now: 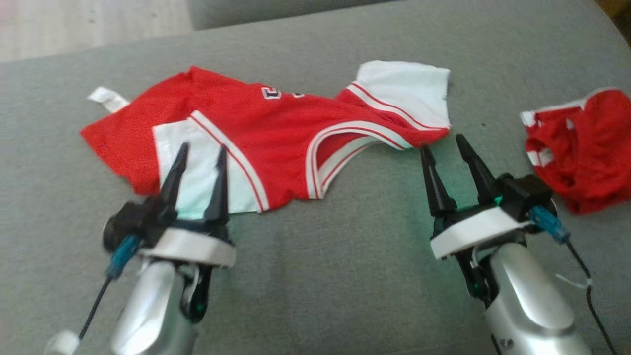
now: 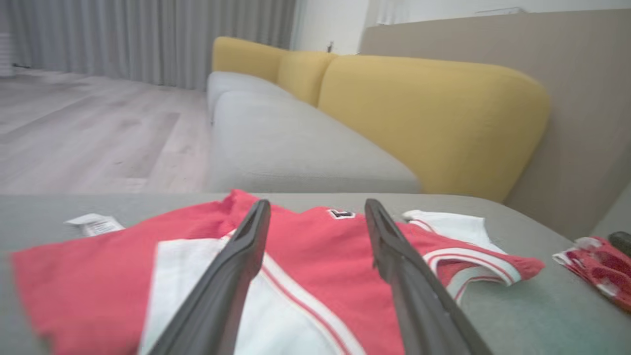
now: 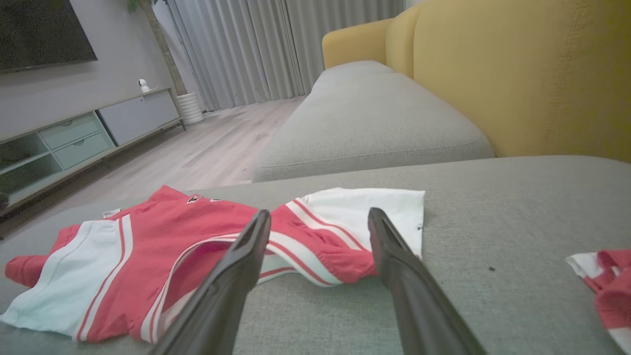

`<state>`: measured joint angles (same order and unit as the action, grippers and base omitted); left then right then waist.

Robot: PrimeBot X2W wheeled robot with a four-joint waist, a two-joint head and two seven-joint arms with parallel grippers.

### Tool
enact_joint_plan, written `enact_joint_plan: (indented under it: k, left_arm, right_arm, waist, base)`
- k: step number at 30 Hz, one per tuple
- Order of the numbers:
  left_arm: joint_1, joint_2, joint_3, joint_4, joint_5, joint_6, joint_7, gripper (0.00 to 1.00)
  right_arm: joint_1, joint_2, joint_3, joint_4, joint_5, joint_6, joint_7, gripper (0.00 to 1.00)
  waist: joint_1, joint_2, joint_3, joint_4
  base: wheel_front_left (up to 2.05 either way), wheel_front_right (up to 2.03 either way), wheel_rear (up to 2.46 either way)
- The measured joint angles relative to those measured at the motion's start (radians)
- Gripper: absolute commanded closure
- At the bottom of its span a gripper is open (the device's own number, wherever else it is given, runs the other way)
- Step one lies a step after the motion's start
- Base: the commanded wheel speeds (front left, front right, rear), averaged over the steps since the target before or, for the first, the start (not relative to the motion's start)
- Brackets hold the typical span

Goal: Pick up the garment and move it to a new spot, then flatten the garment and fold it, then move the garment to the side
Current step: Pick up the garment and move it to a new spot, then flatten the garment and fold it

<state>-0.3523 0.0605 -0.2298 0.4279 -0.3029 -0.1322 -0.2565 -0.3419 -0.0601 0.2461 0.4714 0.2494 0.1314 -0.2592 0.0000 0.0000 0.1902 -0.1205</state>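
The garment [image 1: 276, 133] is a red jersey with white side panels and red-and-white trim, spread rumpled on the grey cushion [image 1: 320, 276]. It also lies across the left wrist view [image 2: 315, 246] and the right wrist view [image 3: 162, 241]. My left gripper [image 1: 203, 148] stands open over its near left white panel, nothing between the fingers. Open too, my right gripper [image 1: 443, 142] hovers just short of the garment's right hem, its tips beside the red edge. Between the open fingers of each wrist view [image 2: 315, 207] [image 3: 318, 217] the jersey lies free.
A second red-and-white cloth [image 1: 581, 148] lies bunched at the right edge of the cushion. A white tag [image 1: 107, 98] sticks out at the garment's far left. Yellow backrests [image 2: 434, 118] and another grey seat [image 3: 369, 118] lie beyond; wooden floor [image 2: 88, 133] is to the left.
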Motion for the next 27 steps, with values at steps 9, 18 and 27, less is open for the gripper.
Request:
enact_joint_plan:
  k: [9,18,27]
  left_arm:
    - [0.196,-0.011,0.164,-0.071,0.041,0.002,0.000,0.00]
    - [0.359,-0.013,0.191,-0.112,0.012,0.020,0.000,0.00]
    - [0.349,-0.013,0.157,-0.123,0.003,0.031,0.000,0.00]
  right_arm:
    - [0.075,0.001,-0.037,0.035,-0.015,0.000,0.000,0.00]
    - [0.146,0.002,-0.063,0.055,-0.021,0.000,0.000,0.00]
    - [0.116,0.002,0.088,0.083,0.019,0.000,0.001,0.00]
  waist:
    - [-0.0001,0.0000,-0.078,0.068]
    - [-0.0002,0.0000,-0.145,0.107]
    - [0.0001,0.0000,-0.113,0.127]
  base:
    - [0.00,0.00,0.00]
    - [0.00,0.00,0.00]
    - [0.00,0.00,0.00]
